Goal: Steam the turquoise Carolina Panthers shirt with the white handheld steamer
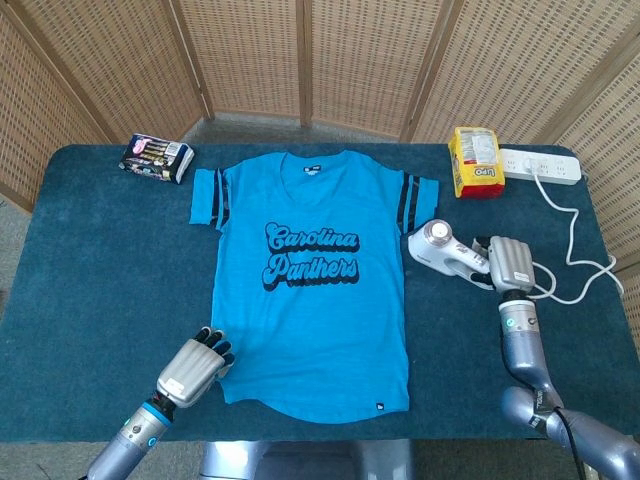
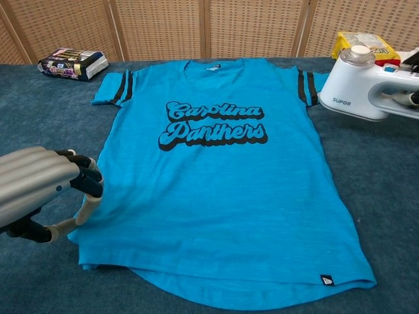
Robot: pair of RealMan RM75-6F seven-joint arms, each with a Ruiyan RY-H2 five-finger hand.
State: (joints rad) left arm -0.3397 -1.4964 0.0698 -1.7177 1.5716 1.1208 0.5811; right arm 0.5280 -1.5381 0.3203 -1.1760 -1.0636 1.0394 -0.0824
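One turquoise shirt (image 1: 310, 280), laid flat mid-table, soft heathered knit with black script lettering and dark sleeve stripes; small dark tag at near right hem. One white steamer (image 1: 445, 250), smooth plastic, rounded head with a circular cap, held just right of the shirt's right sleeve. Right hand (image 1: 510, 264) wrapped around the steamer's handle, fingers clamped on it; mostly cut off by the frame edge in the chest view. Left hand (image 2: 39, 193) at the near left hem, pale fingertips curled down onto the fabric edge, thumb under; actual pinch hard to make out. One yellow packet (image 1: 474, 161) far right, beside one white power strip (image 1: 540, 165) with looping cord. One dark wrapped packet (image 1: 157, 157) far left. Blue carpet-like table cover (image 1: 90, 260); woven wicker screens (image 1: 300, 55) behind.
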